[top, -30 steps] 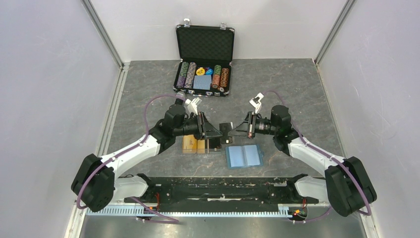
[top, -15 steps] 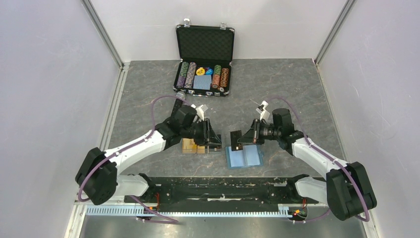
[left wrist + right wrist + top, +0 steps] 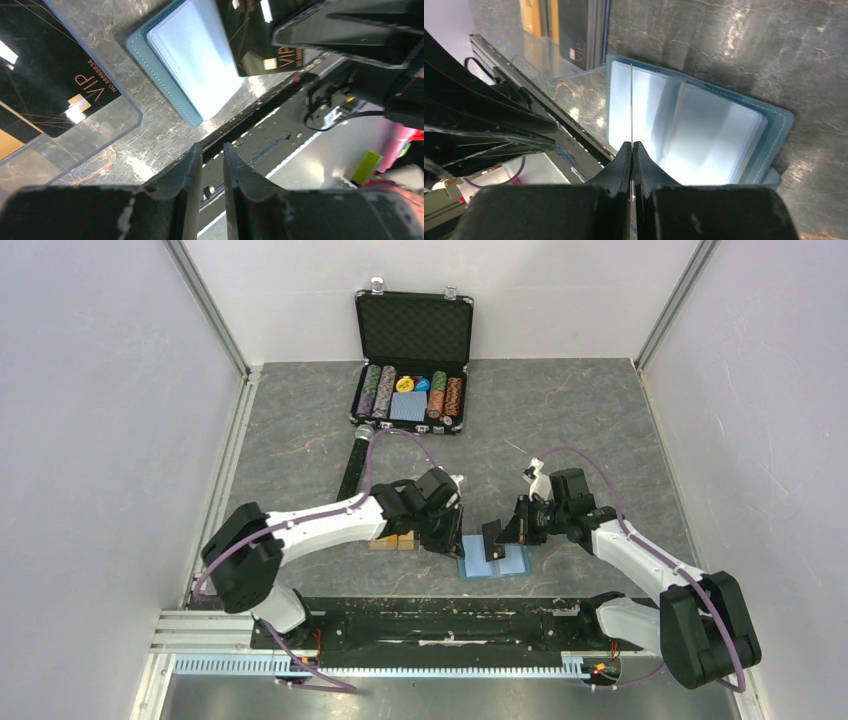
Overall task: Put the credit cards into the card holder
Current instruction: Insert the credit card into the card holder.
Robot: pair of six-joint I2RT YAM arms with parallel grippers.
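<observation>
Step in hand: we judge this to be the insertion of one card. The right claw (image 3: 632,145) holds a dark, VIP-marked credit card (image 3: 245,45) over the card holder (image 3: 719,130).
Right claw: clamped together on the card's near edge. In its own wrist view the card shows edge-on, a thin line running up from the fingertips.
Card position: its far edge sits over the left page of the holder, close to the stitched border. We cannot tell whether it has met a sleeve mouth.
Card holder: lies open and flat on the table (image 3: 600,410), lower centre of the overhead view, with its clear sleeves facing up inside a teal border.
Left claw (image 3: 212,150): fingers a narrow gap apart with nothing between them. It hangs just beside the holder's left edge.
Other cards: a second dark VIP card (image 3: 55,80) lies in a clear plastic box (image 3: 107,132), upper left of the left wrist view. Orange-yellow cards (image 3: 392,538) sit with it, just left of the holder.
Progress: the sleeves we can see look pale and unfilled, so we reckon the task is at an early stage.
Next move: it calls for tipping the card flatter, finding a sleeve opening and sliding the card in along the page. We think the free left claw could pin the holder so it does not skid.
</observation>
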